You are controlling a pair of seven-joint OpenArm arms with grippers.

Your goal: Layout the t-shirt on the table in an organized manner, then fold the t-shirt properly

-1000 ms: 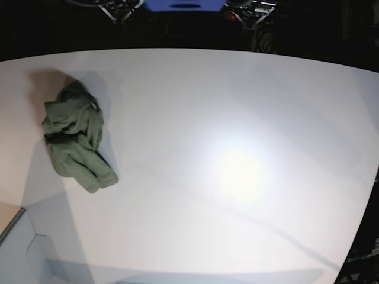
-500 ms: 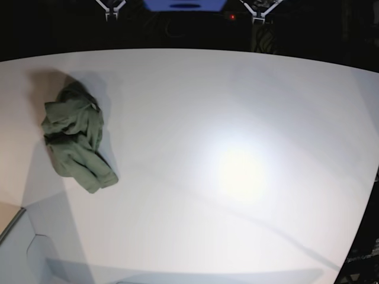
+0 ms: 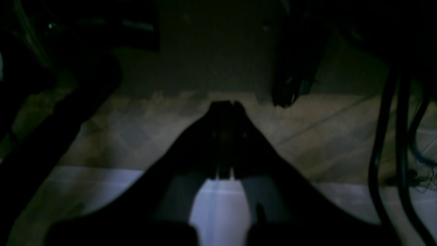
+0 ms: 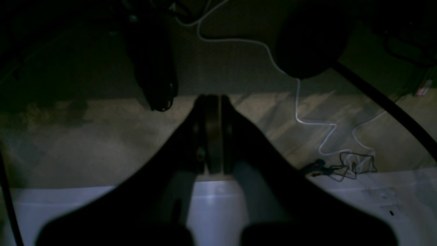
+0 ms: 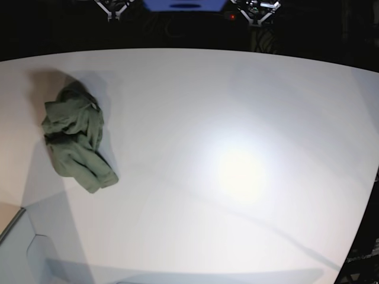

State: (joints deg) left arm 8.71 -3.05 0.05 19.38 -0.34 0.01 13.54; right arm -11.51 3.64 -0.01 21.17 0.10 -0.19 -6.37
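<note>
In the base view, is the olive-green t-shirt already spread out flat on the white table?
No, the olive-green t-shirt lies crumpled in a heap near one side of the large white table, with neither arm touching it.

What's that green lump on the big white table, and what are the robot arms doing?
That lump is a crumpled olive-green t-shirt, bunched up near one side of the large smooth white table. Nothing is touching it. The left gripper and the right gripper are both shut and empty, held out past the table's edge, above the floor. The shirt has not been spread out or folded yet.
</note>
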